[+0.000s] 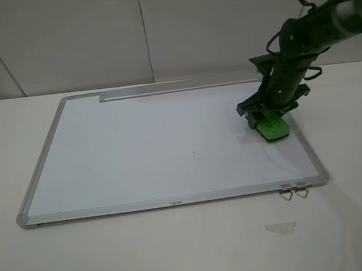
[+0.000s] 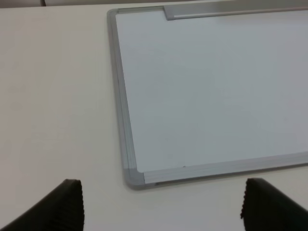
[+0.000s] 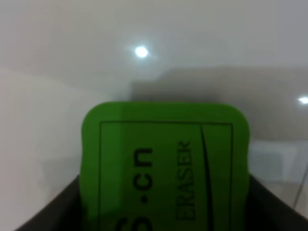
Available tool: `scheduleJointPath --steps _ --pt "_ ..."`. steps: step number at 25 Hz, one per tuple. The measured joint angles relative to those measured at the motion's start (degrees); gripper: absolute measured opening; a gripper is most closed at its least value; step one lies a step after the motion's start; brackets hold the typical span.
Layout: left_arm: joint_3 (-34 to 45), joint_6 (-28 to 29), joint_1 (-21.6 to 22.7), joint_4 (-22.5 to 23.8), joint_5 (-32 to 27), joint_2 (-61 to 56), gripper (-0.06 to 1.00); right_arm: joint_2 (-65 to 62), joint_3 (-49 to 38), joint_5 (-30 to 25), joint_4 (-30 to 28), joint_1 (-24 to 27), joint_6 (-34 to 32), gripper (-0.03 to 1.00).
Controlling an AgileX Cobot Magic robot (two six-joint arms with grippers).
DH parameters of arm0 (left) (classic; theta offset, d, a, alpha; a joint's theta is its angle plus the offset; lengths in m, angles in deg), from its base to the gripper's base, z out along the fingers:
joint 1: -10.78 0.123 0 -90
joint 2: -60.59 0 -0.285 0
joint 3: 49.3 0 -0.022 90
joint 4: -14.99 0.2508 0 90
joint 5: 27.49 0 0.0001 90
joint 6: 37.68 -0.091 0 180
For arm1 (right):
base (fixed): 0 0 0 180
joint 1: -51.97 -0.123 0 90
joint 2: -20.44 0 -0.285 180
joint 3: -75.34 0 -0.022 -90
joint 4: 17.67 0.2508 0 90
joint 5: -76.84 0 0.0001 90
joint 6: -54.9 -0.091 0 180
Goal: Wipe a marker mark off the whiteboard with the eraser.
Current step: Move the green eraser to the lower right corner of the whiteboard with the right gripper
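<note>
While I hold it in the right pincer (image 1: 271, 118), clamped across its sides, the eraser (image 1: 273, 126) sits flat on the whiteboard (image 1: 137, 146), toward the board's right edge, green face with dark lettering up. Whiteboard: lies flat on the desk (image 1: 180, 252), grey tray strip (image 1: 176, 89) along the far edge, two metal clips (image 1: 293, 192) at the near right corner. I cannot make out any marker mark on it. Left pincer (image 2: 161, 204): fingers spread wide, nothing between them, over the desk just off the board's near left corner. Tape scrap (image 1: 281, 228): on the desk, near side of the clips.
</note>
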Motion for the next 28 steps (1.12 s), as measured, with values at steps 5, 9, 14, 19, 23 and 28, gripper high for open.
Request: scheduleJointPath --steps 5,9,14,19,23,28 --pt "0.00 0.00 0.00 0.00 0.00 0.00 0.69 -4.52 -5.50 -3.93 -0.23 0.67 -1.23 0.59" --pt "0.00 0.00 0.00 0.00 0.00 0.00 0.69 -8.39 -11.22 -2.43 -0.17 0.67 -3.09 0.59" --pt "0.00 0.00 0.00 0.00 0.00 0.00 0.69 -12.18 -18.02 2.16 -0.62 0.67 -7.21 0.59" --pt "0.00 0.00 0.00 0.00 0.00 0.00 0.69 -12.95 -19.59 3.49 -2.67 0.67 -12.60 0.59" --pt "0.00 0.00 0.00 0.00 0.00 0.00 0.69 -12.95 -19.59 3.62 -3.58 0.67 -16.16 0.59" --pt "0.00 0.00 0.00 0.00 0.00 0.00 0.69 -13.05 -19.59 2.53 -2.97 0.02 -16.90 0.76"
